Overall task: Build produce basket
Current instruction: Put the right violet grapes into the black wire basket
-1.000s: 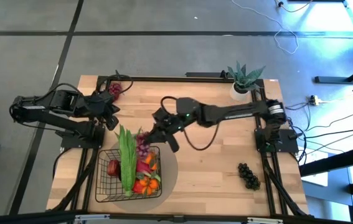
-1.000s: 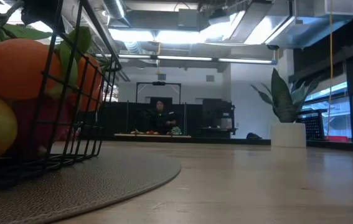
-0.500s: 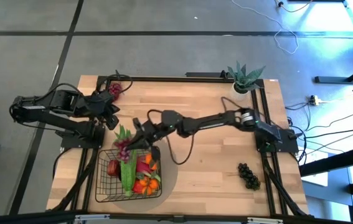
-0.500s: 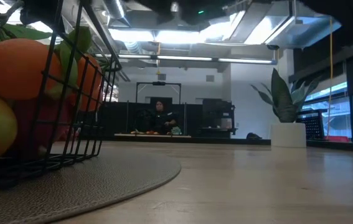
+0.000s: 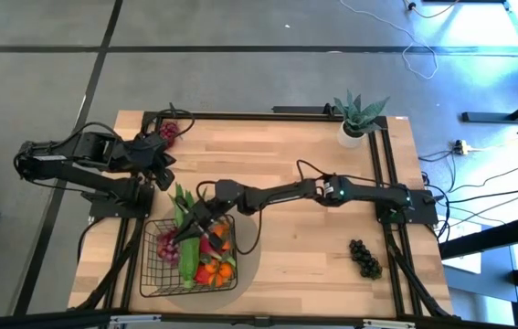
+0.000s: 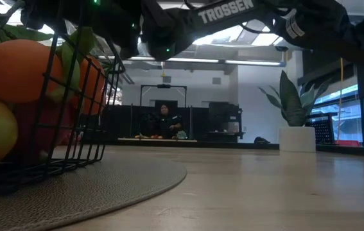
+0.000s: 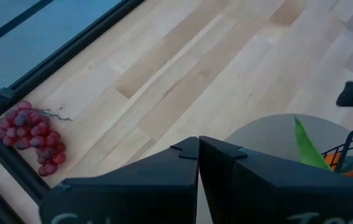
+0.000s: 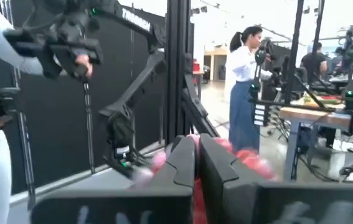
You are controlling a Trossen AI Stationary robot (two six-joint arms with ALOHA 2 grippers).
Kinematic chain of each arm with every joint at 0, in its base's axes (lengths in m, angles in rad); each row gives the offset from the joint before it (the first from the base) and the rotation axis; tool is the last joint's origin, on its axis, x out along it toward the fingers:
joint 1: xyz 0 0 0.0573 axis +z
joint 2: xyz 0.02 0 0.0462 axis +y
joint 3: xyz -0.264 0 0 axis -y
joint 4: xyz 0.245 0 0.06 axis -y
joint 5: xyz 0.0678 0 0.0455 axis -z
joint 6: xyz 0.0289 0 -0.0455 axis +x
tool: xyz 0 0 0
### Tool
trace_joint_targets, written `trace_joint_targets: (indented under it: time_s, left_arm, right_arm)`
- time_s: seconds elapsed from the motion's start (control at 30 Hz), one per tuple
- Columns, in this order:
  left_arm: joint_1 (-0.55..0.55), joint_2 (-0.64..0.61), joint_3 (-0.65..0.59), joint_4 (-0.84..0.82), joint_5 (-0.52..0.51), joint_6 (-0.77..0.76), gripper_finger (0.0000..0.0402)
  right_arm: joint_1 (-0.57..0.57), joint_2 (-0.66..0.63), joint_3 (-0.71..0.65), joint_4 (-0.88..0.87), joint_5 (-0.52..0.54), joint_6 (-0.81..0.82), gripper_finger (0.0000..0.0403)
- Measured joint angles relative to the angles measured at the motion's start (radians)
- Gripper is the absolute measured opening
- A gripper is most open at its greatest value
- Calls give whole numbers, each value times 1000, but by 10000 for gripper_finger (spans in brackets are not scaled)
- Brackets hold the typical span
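Note:
The black wire basket [image 5: 153, 274] stands on a round grey mat near the table's front left. It holds a long green bunch [image 5: 188, 256], orange and red fruit [image 5: 220, 270] and other produce. My right gripper [image 5: 179, 238] reaches across the table into the basket's left part, shut on a bunch of red grapes [image 5: 165, 245]. My left gripper [image 5: 162, 175] waits shut just beyond the basket's far left corner. A second red grape bunch [image 7: 32, 132] lies on the table at the far left corner, and dark grapes [image 5: 364, 258] lie at the near right. My right gripper holds the red grape bunch [image 8: 251, 167] pinched between its shut fingers [image 8: 185, 158], which hide the part they grip. The fingers come nearly level from the table's right. The bunch sits beyond the fingertips over the basket's left half; I cannot tell whether it rests on the produce.
A spiky green plant in a white pot [image 5: 357, 119] stands at the far right corner. Black frame rails [image 5: 382, 164] run along the table's sides. Bare wood lies between the basket and the dark grapes. People stand in the room beyond the table.
My right gripper has stretched toward the table's left and near edges and gone down, rolling as it went. It has carried the red grape bunch from above the basket's far right corner to the basket's left half.

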Motion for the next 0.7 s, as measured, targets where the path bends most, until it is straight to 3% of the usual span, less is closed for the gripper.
trace_joint_targets:
  time_s: [0.5,0.7]
  left_arm:
    - [0,0,0,0,0,1,0]
    - [0,0,0,0,0,1,0]
  right_arm:
    - [22,9,-4,-119,56,-185,1]
    - [36,9,-4,-146,125,-235,15]
